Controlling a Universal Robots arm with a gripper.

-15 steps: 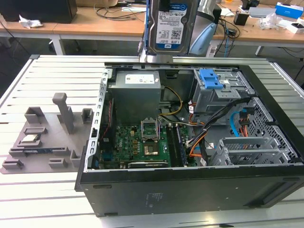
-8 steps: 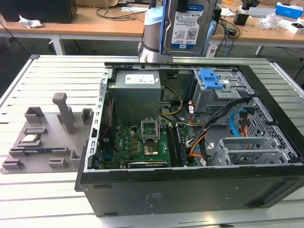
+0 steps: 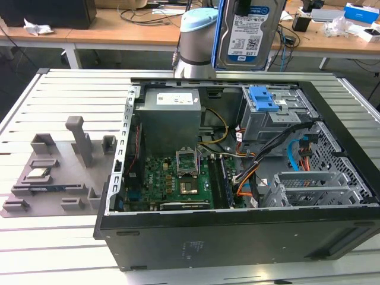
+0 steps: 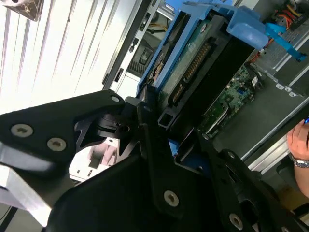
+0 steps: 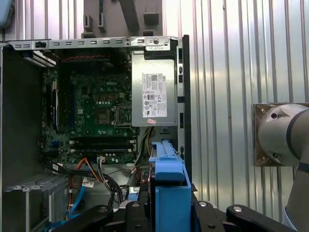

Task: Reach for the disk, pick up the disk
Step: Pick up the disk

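Silver-grey w/ blue rails, label outward: saw the disk upright, well above the open PC case in exterior view. Found it pinched betw. black fingers of end effector, closed onto its rails, in second wrist view. Noted blue latch piece on drive cage below, plus motherboard & PSU inside case. Spotted grey fixture tray w/ small chip on slatted bench, exterior view's left. Caught a hand w/ wristwatch beside the case.

Open computer case on a slatted metal table, grey fixture tray just beside it.
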